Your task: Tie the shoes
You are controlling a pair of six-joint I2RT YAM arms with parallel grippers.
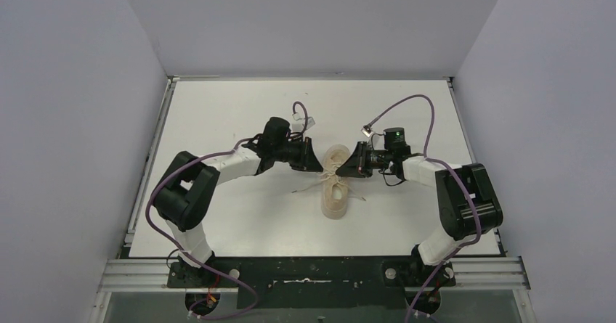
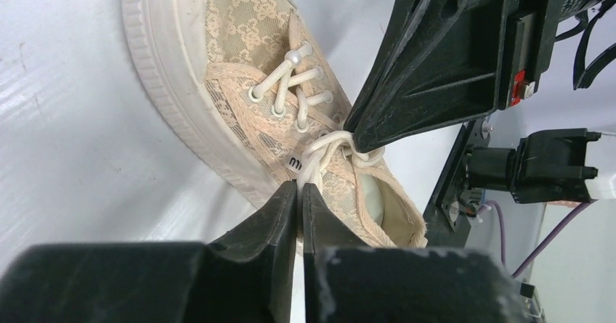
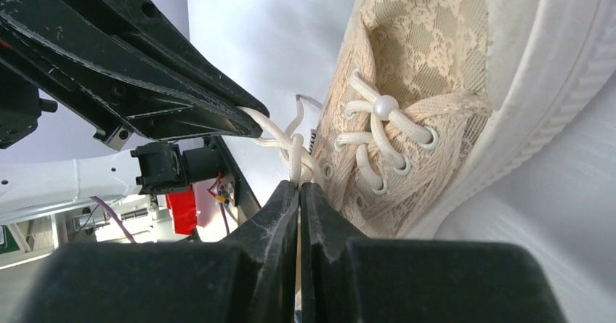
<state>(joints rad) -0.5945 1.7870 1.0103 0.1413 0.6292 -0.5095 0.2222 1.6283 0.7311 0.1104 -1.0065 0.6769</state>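
Two grippers meet almost tip to tip over the middle of the table (image 1: 240,214), low above the sneaker (image 1: 335,201). The sneaker lies between the arms with its length running near to far. The left gripper (image 1: 317,165) reaches in from the left and the right gripper (image 1: 343,169) from the right, both over the far half of the shoe.

The right gripper is clenched on a strand of the laces (image 3: 293,152); in its wrist view the cream cord runs straight into the closed fingertips. The left gripper's fingers stand almost together with only a slit between them. It seems to pinch another strand, though the contact at the tips is hard to make out.

Between the two grippers the strands are lifted off the tongue. Two loose lace ends trail onto the table, one on each side of the shoe. A pearl bead (image 3: 385,107) sits on the crossed lacing. Purple cables (image 1: 410,105) arc up from the wrists.
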